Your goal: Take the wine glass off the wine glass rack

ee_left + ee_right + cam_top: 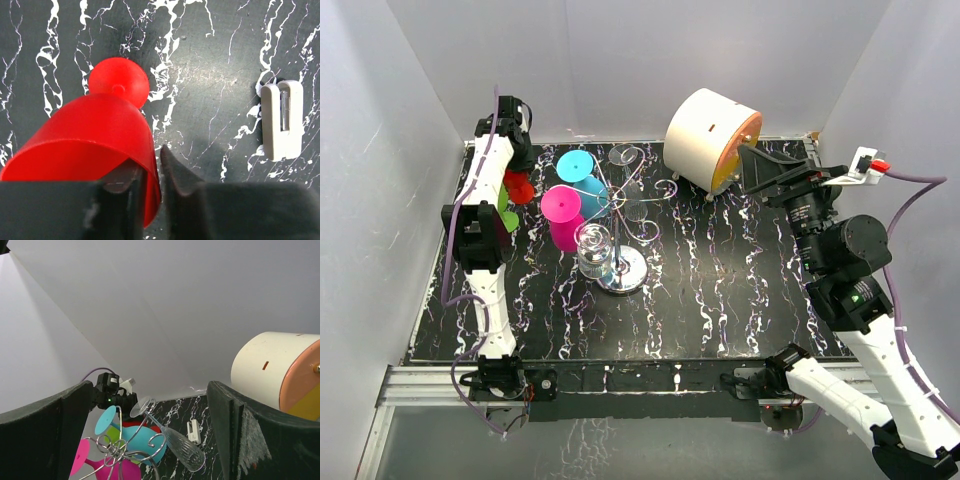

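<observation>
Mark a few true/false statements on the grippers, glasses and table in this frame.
1. The left gripper is clamped on the rim of a red glass. True.
2. The right gripper holds a clear glass. False: it is open wide and empty.
3. The red glass hangs on the rack. False: it is in the left gripper, well to the left of the rack.
4. A white drum with an orange face sits at the back, to the right of the rack. True.
5. The table is plain white. False: it is black with white veins.
</observation>
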Motion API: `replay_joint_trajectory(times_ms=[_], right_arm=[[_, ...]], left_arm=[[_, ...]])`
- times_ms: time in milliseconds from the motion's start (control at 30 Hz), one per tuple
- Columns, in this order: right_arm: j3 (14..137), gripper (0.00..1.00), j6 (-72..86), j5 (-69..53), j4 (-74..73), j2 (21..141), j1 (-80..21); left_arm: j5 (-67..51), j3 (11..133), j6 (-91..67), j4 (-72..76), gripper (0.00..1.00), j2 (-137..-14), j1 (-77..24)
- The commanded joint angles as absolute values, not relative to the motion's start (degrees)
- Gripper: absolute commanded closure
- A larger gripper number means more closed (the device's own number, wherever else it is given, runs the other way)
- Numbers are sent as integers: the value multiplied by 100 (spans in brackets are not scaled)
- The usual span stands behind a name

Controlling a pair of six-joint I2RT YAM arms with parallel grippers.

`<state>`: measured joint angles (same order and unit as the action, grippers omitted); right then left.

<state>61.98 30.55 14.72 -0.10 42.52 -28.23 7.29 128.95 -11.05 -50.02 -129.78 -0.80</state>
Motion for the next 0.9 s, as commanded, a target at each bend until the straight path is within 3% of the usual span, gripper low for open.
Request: replay_joint_trajectory(times_ms=[0,367,567,867], right_arm=[[6285,4,3136,1391,20,4187,-2812],[6238,4,3223,1280,-51,4244,-2812],[6235,4,3269,1162,-224,4330,-2812],[6300,4,3555,543,-573,4603,-2812]], left_arm=[[662,13081,-1129,-5258,78,-12800,-20],[664,13944,-1097,-5596,40,-12184,-19],[429,13628,-1210,-5514,30,-11074,-22],[-1094,10237,-1760,-4170,15,-7993,-18]])
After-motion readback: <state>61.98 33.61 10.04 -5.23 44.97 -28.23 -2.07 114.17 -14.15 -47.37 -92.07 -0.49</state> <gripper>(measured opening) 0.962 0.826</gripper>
